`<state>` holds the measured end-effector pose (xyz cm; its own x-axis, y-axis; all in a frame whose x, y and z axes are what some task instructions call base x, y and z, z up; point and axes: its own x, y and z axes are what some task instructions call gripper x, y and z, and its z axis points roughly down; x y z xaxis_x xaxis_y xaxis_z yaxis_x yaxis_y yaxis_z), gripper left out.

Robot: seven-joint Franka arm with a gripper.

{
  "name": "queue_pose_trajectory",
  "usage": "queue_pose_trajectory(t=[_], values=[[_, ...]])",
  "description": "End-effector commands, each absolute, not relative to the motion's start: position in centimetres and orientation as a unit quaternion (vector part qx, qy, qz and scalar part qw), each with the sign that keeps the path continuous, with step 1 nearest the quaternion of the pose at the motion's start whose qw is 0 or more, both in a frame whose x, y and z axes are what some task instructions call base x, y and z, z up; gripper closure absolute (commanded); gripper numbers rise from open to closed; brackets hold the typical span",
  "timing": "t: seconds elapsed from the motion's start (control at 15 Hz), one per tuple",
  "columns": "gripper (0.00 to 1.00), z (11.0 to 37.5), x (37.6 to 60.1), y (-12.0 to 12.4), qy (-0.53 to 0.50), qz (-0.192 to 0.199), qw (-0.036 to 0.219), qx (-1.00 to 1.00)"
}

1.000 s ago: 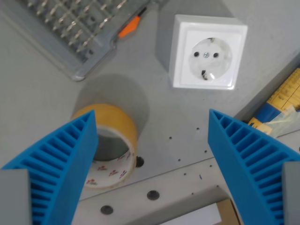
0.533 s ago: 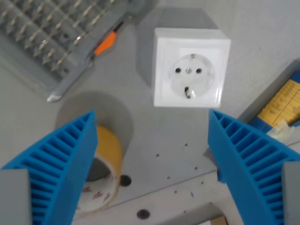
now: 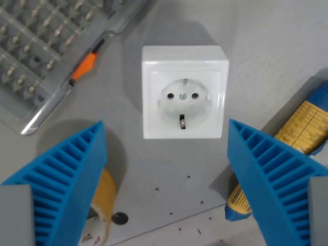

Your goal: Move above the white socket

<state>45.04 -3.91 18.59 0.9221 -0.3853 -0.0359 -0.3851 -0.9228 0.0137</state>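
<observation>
The white socket is a square wall outlet lying face up on the grey table, in the upper middle of the wrist view. My gripper is open and empty, with its two blue ribbed fingers at the lower left and lower right. The socket lies just beyond the gap between the fingers, nearly centred between them.
A clear plastic bit case with an orange latch lies at the upper left. A roll of yellowish tape sits partly behind the left finger. A blue and yellow package lies at the right edge. Small holes dot the table.
The camera has moved toward the socket. The socket now appears lower and further left, between the fingers. The tape roll now appears lower, behind the left finger. The jaws stay open.
</observation>
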Motion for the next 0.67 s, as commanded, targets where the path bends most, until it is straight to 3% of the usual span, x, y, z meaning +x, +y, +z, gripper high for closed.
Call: queue_pose_trajectory(t=[0.07,0.67], values=[[0.00,17.7,44.6,-4.8,-0.202,0.027,0.012,0.979],[0.00,16.5,44.5,-5.8,-0.203,0.029,0.016,0.979]])
